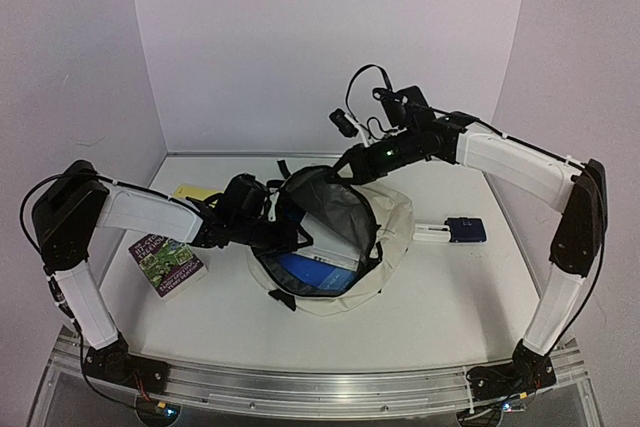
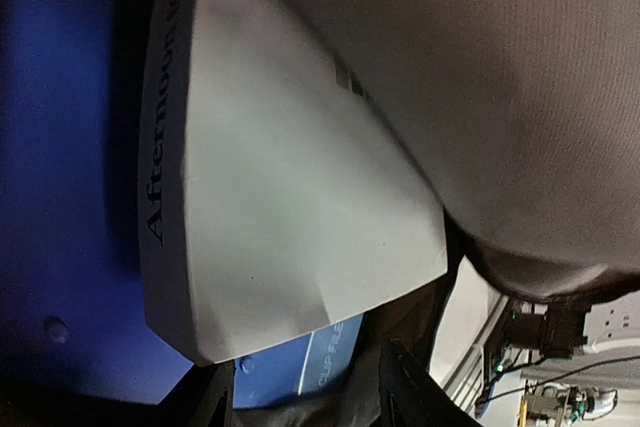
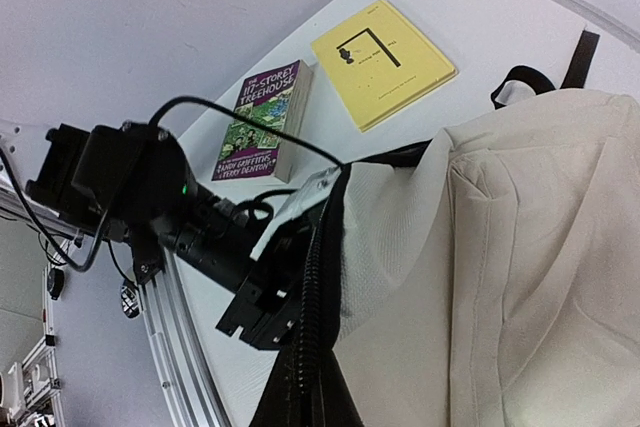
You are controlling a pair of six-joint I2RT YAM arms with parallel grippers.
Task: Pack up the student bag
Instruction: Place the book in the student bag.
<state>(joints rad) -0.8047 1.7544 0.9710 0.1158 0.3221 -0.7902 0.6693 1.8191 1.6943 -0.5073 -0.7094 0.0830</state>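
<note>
- The student bag (image 1: 392, 237) lies in the middle of the white table (image 1: 400, 327), its mouth gaping so the grey lining shows.
- The right gripper (image 1: 349, 161) is clamped on the bag's raised far rim and holds it up.
- The left gripper (image 1: 283, 231) reaches into the mouth from the left; its fingertips show inside.
- A blue folder (image 1: 310, 272) lies flat inside the bag.
- A purple paperback (image 1: 167, 264) lies left of the bag, just beside the left arm.
- A yellow item (image 1: 190, 192) peeks out behind the left forearm.
- A small dark blue object (image 1: 466, 230) sits right of the bag, apart from it.
</note>
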